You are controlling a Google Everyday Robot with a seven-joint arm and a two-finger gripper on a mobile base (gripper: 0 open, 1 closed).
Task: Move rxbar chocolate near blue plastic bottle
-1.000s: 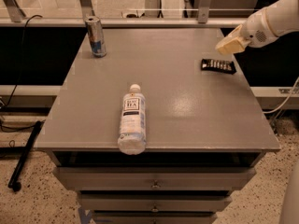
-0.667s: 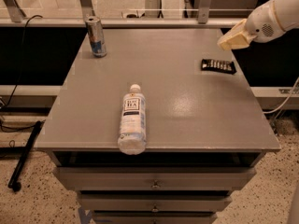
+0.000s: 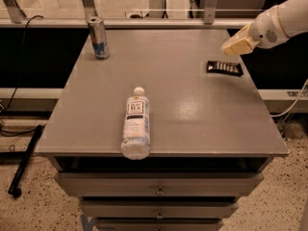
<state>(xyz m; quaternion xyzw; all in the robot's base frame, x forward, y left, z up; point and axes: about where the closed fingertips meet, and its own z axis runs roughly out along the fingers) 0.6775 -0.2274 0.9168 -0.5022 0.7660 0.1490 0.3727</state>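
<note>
The rxbar chocolate (image 3: 224,68), a small flat black wrapper with white lettering, lies on the grey table (image 3: 183,105) near its right edge. The blue plastic bottle (image 3: 135,123) lies on its side near the front edge, white cap pointing to the back. The gripper (image 3: 233,46), with cream-coloured fingers on a white arm, hovers above and just behind the rxbar, apart from it and holding nothing.
A silver-blue metal can (image 3: 98,37) stands upright at the table's back left corner. Drawers (image 3: 159,190) sit under the tabletop. A metal rail (image 3: 144,23) runs behind the table. A black cable and a pole lie on the floor at left.
The gripper has risen and drawn back a little from the rxbar, toward the upper right. The rxbar, the bottle and the can have not moved.
</note>
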